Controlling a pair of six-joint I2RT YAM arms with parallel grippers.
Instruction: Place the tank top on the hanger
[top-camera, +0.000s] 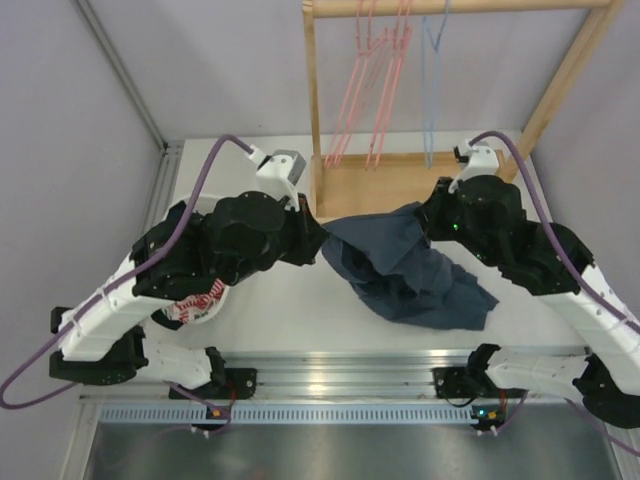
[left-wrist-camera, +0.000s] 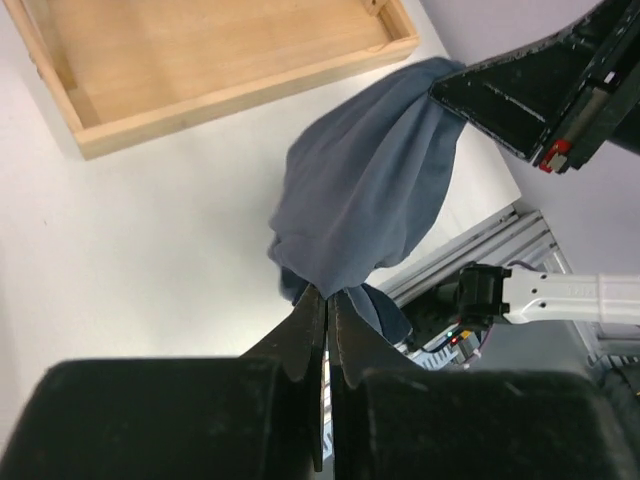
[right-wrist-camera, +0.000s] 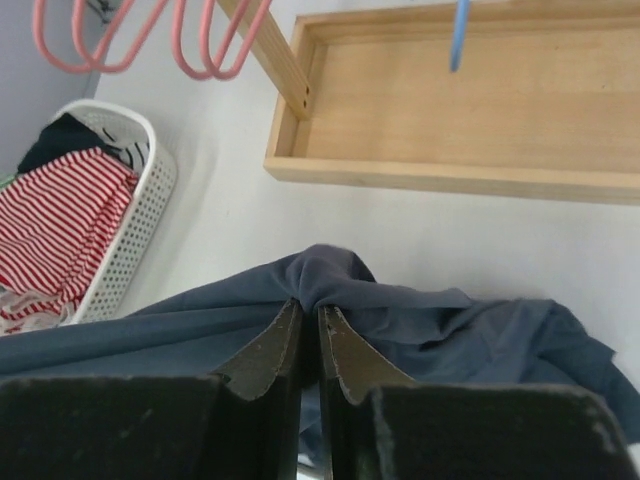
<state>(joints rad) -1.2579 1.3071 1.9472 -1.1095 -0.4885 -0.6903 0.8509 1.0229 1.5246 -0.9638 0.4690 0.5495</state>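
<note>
The navy tank top (top-camera: 405, 272) hangs bunched between my two arms over the table's middle, its lower part drooping onto the white surface. My left gripper (left-wrist-camera: 327, 293) is shut on a fold of the tank top (left-wrist-camera: 365, 190) at its left end. Pinching another fold of the tank top (right-wrist-camera: 400, 325), my right gripper (right-wrist-camera: 309, 306) is shut at the garment's right end. The light-blue hanger (top-camera: 433, 70) hangs from the wooden rail (top-camera: 450, 8) at the back; its lower tip (right-wrist-camera: 460, 35) shows in the right wrist view.
Pink hangers (top-camera: 370, 80) hang on the same rail, left of the blue one. A wooden tray base (top-camera: 385, 185) sits under the rail. A white basket (right-wrist-camera: 130, 235) with a red-and-white striped garment (right-wrist-camera: 50, 225) stands at the left, under my left arm.
</note>
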